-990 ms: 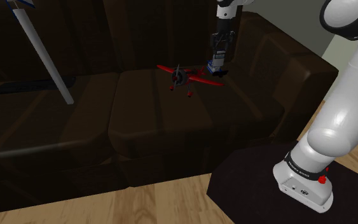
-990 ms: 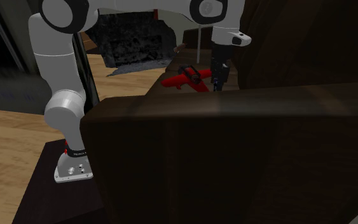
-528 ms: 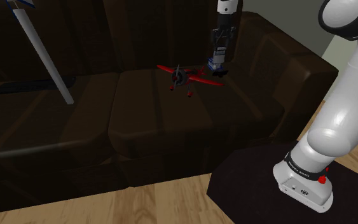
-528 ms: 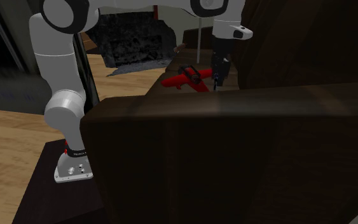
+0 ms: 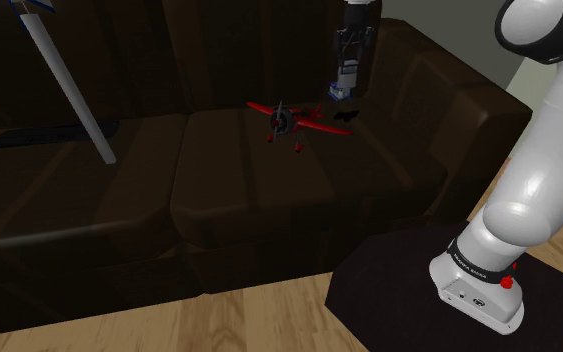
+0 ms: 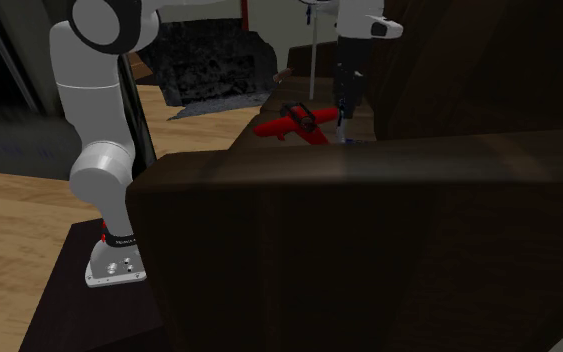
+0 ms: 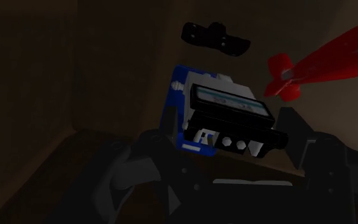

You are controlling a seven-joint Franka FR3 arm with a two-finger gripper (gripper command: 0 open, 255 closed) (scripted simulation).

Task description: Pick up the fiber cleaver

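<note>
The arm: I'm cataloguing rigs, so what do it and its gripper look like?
The arm is white, with rounded, tube-like links and dark joints. A black band with small white lettering circles its foot, with a red dot beside it. The gripper is all black.

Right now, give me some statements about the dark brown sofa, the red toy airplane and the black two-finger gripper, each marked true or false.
1. The black two-finger gripper clasps the blue, white and black fiber cleaver above the seat. True.
2. The red toy airplane lies on the wooden floor. False: it sits on the dark brown sofa.
3. A long grey blade stands slanted at the shoulder view's left. True.
4. The gripper is open and empty. False: it is shut on the cleaver.
</note>
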